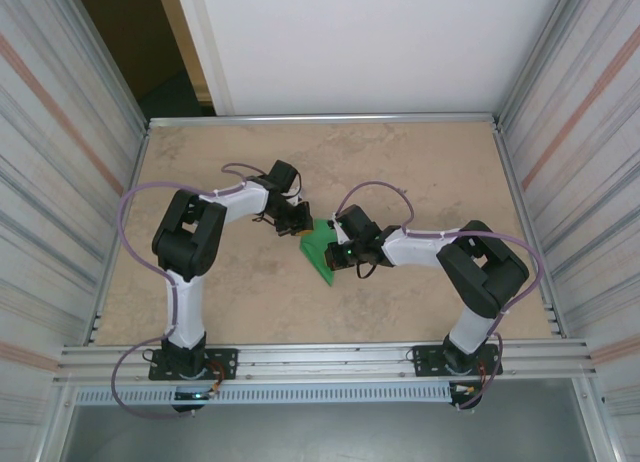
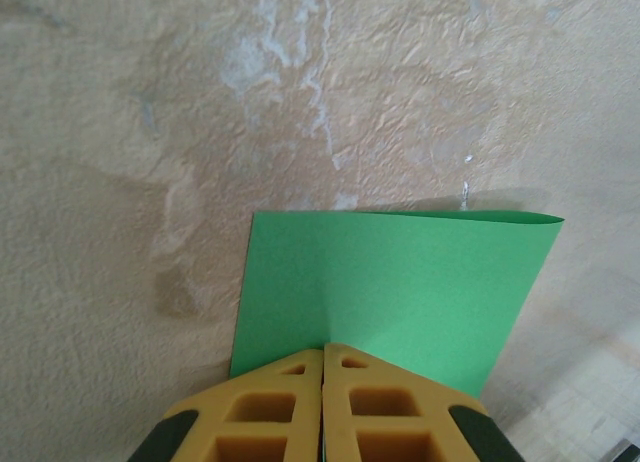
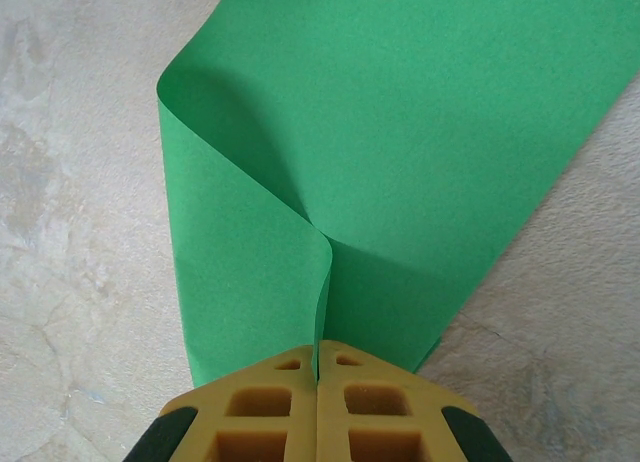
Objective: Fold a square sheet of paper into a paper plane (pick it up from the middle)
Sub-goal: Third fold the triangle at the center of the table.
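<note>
The square sheet of paper (image 1: 320, 250) is thin, matte, bright green and unmarked. It sits at about the middle of the desk (image 1: 200, 172), pinched between the two grippers. In the left wrist view the paper (image 2: 390, 282) spreads away from the fingers as a smooth panel whose far edge looks rolled over in a soft, rounded fold rather than a sharp crease. In the right wrist view the sheet (image 3: 400, 132) bends back on itself, with a curled flap on the left and a ridge running down to the fingertips. Whether any corner rests on the desk is hard to tell from above. The left gripper (image 2: 323, 350) has its yellow, cut-out fingers pressed together on the sheet's near edge. The right gripper (image 3: 318, 347) is likewise clamped on the paper where the ridge ends. From above, the left gripper (image 1: 293, 219) and right gripper (image 1: 340, 250) face each other across the sheet. The left arm (image 1: 188, 237) rises from the near edge, folds at a high elbow and reaches right. The right arm (image 1: 480, 267) mirrors it and reaches left. Both arms trail lilac cables (image 1: 135, 207). The desk top is a mottled beige, stone-like surface framed by aluminium rails (image 1: 320, 357).
</note>
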